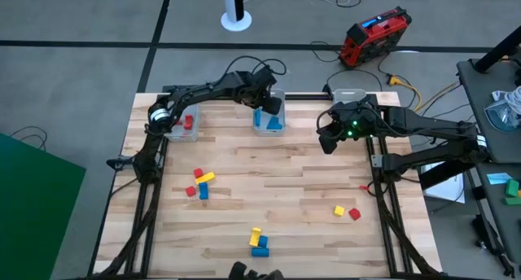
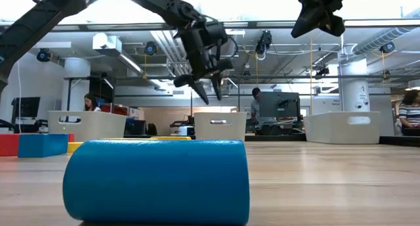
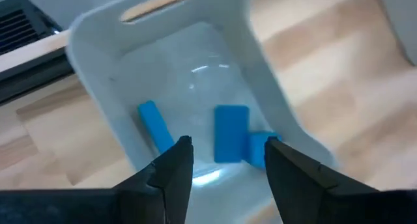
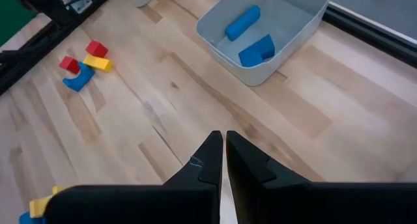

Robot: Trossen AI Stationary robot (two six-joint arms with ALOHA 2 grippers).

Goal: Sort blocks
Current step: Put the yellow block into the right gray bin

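Hovering left pincer (image 3: 225, 155), no legible writing

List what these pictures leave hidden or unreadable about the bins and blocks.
- Right bin: contents unknown. The right arm covers it in the high view; its wall hides them in the low view.
- Middle bin: the left claw overlaps it from above; the left wrist view shows blue blocks, blurred and partly behind the fingers, so the count is uncertain.
- Left bin: the arm crosses it; only red blocks show.
- Foreground blue block: blocks much of the tabletop in the low view.
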